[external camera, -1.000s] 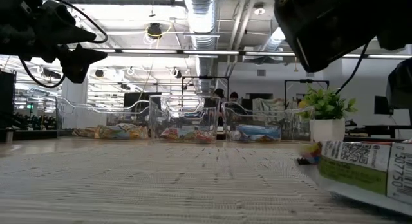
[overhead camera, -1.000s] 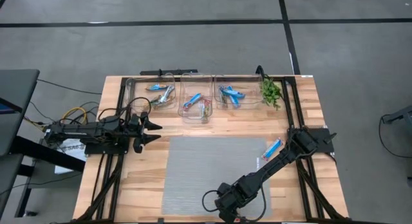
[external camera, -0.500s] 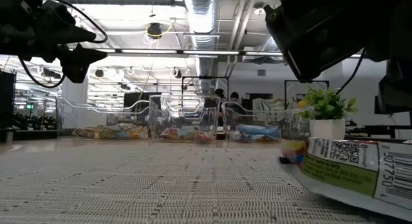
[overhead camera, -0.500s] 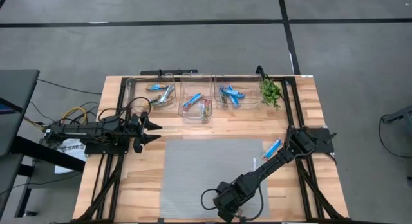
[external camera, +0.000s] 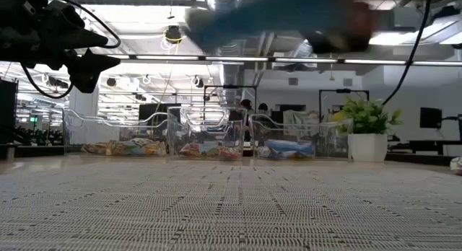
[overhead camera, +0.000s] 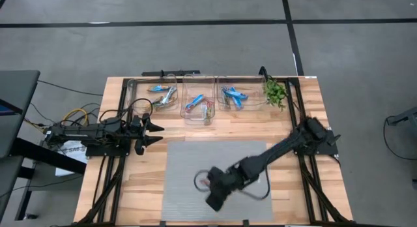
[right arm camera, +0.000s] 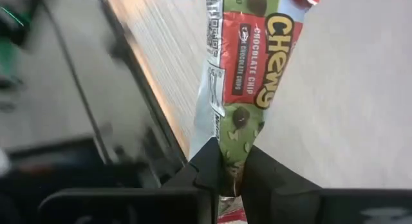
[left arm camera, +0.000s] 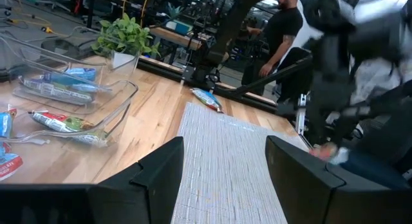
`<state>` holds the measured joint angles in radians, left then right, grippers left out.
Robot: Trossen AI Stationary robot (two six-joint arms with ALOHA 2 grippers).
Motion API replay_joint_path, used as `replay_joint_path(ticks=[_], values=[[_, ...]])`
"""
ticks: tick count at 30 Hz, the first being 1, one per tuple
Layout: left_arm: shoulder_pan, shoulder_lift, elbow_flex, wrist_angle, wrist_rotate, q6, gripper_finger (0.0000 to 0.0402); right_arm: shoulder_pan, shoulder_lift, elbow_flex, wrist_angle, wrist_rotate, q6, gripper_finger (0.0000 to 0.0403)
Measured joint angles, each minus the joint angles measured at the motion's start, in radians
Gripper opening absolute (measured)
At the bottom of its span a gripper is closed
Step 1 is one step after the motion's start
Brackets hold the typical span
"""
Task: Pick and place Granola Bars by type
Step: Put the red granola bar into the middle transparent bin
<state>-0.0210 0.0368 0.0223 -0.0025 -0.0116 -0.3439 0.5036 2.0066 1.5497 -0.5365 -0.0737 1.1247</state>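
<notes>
The right hand [overhead camera: 215, 199] has lifted off the near edge of the grey mat [overhead camera: 189, 162] and swings inward, clenched on a green chocolate-chip bar [right arm camera: 241, 76]. Next it likely heads for the bins [overhead camera: 199, 100]. The left hand [overhead camera: 156, 133] waits released.
</notes>
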Motion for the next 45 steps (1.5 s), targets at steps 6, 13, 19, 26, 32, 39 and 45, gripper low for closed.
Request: replay_joint_path(ticks=[6,13,19,26,32,39,45], values=[[0.000,0.000,0.000,0.000,0.000,0.000,0.0212,-0.147,-0.088,0.001,0.124,0.111,-0.136,0.0032],[0.000,0.000,0.000,0.000,0.000,0.000,0.0212,-0.384,-0.131,0.001,0.259,0.106,-0.309,0.0033],[0.000,0.000,-0.001,0.000,0.001,0.000,0.0212,-0.584,-0.131,0.001,0.256,0.102,-0.396,0.0031],[0.000,0.000,-0.001,0.000,0.001,0.000,0.0212,-0.761,-0.131,0.001,0.201,0.100,-0.492,0.0033],[0.000,0.000,-0.001,0.000,0.001,0.000,0.0212,-0.825,-0.131,0.001,0.130,0.070,-0.558,0.0034],[0.000,0.000,-0.001,0.000,0.001,0.000,0.0212,-0.826,-0.121,0.000,0.113,0.042,-0.610,0.0063],[0.000,0.000,-0.001,0.000,0.001,0.000,0.0212,-0.827,-0.121,0.000,0.116,0.046,-0.611,0.0114]])
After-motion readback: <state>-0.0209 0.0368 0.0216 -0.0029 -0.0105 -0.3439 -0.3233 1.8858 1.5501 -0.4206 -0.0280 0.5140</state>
